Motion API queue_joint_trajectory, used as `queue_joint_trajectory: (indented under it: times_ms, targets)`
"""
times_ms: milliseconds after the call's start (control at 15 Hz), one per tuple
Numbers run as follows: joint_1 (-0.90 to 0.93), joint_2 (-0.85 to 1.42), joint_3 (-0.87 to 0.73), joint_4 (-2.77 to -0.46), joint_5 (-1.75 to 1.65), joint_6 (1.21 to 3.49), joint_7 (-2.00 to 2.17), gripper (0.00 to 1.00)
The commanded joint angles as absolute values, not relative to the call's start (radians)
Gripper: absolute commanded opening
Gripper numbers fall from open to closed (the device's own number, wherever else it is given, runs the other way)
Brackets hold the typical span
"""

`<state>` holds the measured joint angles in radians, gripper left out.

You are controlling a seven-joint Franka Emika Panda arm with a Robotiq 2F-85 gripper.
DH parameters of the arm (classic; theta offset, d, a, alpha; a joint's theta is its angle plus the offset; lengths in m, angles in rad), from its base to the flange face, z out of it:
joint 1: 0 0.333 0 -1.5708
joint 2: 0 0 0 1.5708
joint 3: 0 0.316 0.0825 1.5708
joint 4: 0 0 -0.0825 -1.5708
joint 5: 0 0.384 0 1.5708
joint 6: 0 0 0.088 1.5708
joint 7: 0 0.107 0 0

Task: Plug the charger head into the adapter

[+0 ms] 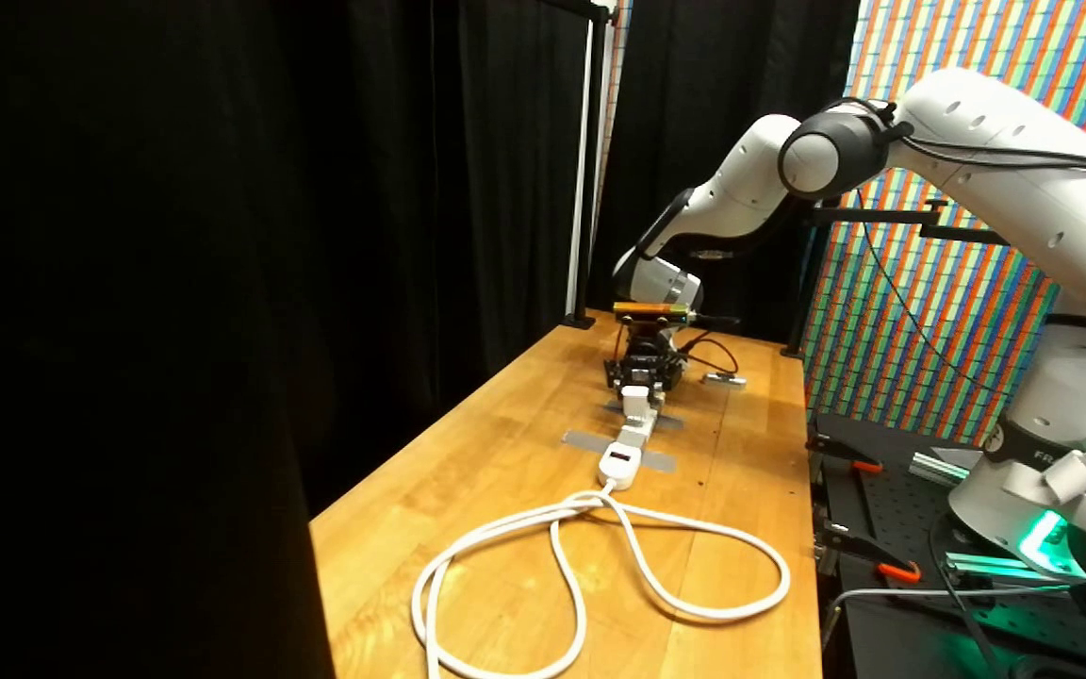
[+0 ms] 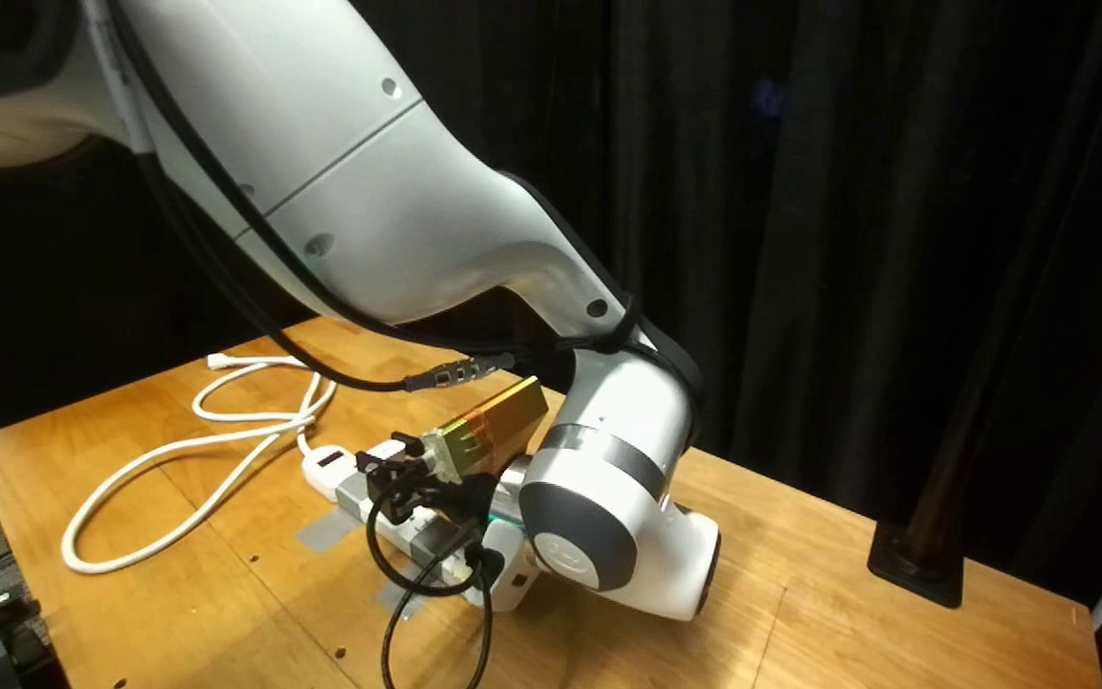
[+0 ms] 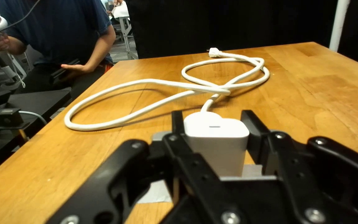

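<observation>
Wrist view: black jointed gripper (image 3: pixel 213 123) pinches the boxy white charger head (image 3: pixel 218 152) left and right, sensibly; likely light, slick plastic.

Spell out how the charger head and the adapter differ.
The charger head is a short block; the adapter is a long, narrow strip. The charger head shows no cable; the adapter joins a looped white cable. The charger head sits between the jaws of the gripper; the adapter lies on the table with grey tape across it. Both are mostly white.
</observation>
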<state>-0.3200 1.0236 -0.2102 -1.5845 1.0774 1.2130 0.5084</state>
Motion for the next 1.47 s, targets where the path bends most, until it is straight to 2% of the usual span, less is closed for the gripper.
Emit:
queue_joint_trajectory:
  times_ms: [0, 1400]
  targets:
    - [-0.310, 1.057, -0.217, -1.528, 1.057, 1.173, 0.515, 0.23]
    - [-0.302, 1.101, -0.201, -1.551, 1.094, 1.215, 0.415, 0.23]
